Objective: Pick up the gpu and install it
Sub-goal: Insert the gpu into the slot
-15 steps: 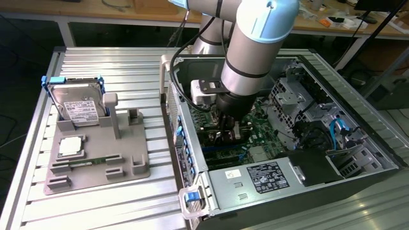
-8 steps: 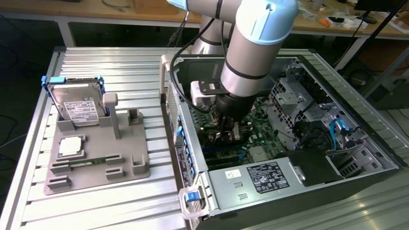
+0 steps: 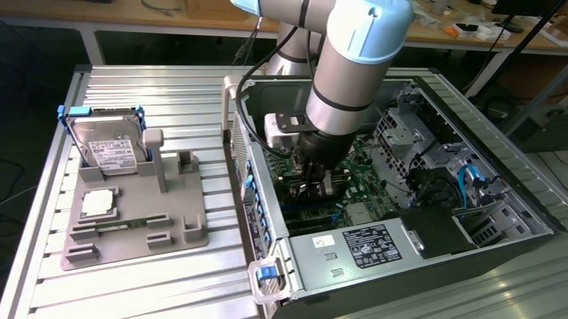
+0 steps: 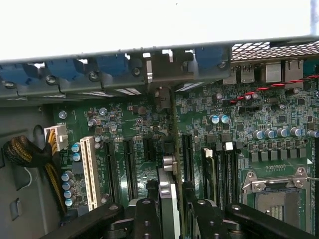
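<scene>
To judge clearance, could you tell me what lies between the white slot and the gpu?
In the wrist view, parallel black slots on the motherboard lie between the white slot and the gpu, held edge-on by the fingers.

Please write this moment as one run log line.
gripper: shut on gpu | gpu: edge-on, above motherboard slots | location: inside computer case

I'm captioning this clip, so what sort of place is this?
Probably a robotics lab bench set up for computer assembly. An open PC tower lies on a ribbed aluminium table, a grey fixture tray holds a hard drive, and cluttered wooden workbenches stand behind.
</scene>
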Robot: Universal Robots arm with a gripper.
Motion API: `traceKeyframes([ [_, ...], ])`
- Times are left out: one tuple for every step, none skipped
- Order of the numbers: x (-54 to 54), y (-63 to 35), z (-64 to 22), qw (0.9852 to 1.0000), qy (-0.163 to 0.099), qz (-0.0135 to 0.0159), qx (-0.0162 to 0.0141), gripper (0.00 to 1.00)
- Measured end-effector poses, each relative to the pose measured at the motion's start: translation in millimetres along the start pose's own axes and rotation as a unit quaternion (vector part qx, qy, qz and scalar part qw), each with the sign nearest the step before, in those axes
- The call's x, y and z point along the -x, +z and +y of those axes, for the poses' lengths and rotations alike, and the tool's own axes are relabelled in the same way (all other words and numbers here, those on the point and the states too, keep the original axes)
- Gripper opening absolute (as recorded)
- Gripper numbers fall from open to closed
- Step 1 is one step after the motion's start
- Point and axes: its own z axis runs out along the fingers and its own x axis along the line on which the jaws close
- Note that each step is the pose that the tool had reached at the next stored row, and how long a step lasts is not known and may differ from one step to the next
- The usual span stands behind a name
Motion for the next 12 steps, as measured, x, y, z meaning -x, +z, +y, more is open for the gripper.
traceKeyframes([
  [0.0,0.1,0.0,1.0,0.0,-0.0001,0.0,0.3],
  [0.0,0.1,0.0,1.0,0.0,0.0,0.0,0.3],
  [0.0,0.1,0.0,1.0,0.0,0.0,0.0,0.3],
  [0.0,0.7,0.0,1.0,0.0,-0.0001,-0.0001,0.3],
  [0.0,1.8,0.0,1.0,0.0,0.0001,0.0,0.3],
  [-0.1,2.6,0.1,1.0,0.0,0.0002,0.0001,0.3],
  [-0.1,3.6,0.1,1.0,0.0,0.0002,0.0001,0.3],
  [-0.1,5.0,0.2,1.0,0.0,0.0001,0.0001,0.3],
  [-0.1,5.8,0.2,1.0,0.0,0.0,0.0001,0.3],
  [-0.1,6.4,0.2,1.0,0.0,0.0001,0.0,0.3],
  [-0.1,7.5,0.2,1.0,0.0,0.0002,0.0001,0.3],
  [-0.1,8.5,0.2,1.0,0.0,0.0,0.0,0.3],
])
